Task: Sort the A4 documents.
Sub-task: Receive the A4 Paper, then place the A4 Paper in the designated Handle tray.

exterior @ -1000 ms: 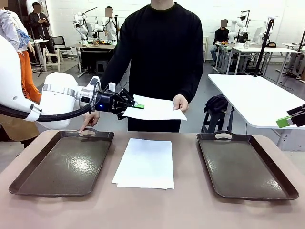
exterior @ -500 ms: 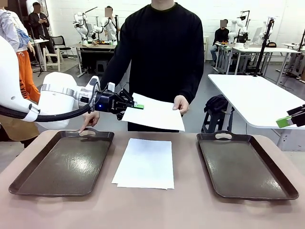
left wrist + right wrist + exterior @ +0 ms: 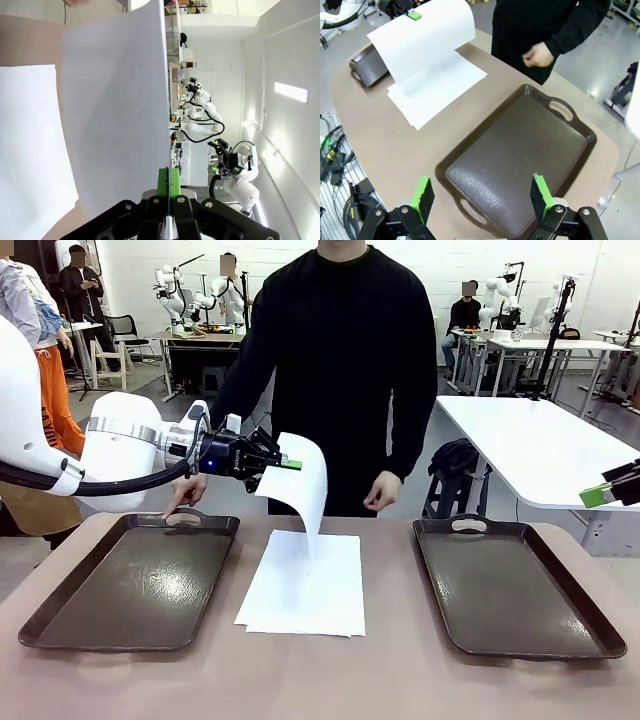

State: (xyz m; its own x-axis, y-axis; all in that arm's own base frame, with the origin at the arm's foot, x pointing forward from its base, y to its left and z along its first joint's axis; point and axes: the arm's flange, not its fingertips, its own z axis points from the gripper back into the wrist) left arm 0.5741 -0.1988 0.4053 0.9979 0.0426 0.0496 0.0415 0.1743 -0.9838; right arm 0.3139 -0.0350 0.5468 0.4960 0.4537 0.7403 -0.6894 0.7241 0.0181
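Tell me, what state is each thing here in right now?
left tray, empty
right tray, empty
paper stack, flat between the trays
held sheet, curled, hanging down
left fingers, shut on held sheet
right fingers, open, empty
person's hand, touching left tray's handle

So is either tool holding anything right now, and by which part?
The left tool is shut on one white A4 sheet, pinched at an edge near a corner; the rest hangs free. The right tool is open, holding nothing.

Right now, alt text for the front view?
The left gripper pinches one sheet by its edge; it droops over the paper stack between the left tray and right tray. A person stands across the table, one hand at the left tray's handle.
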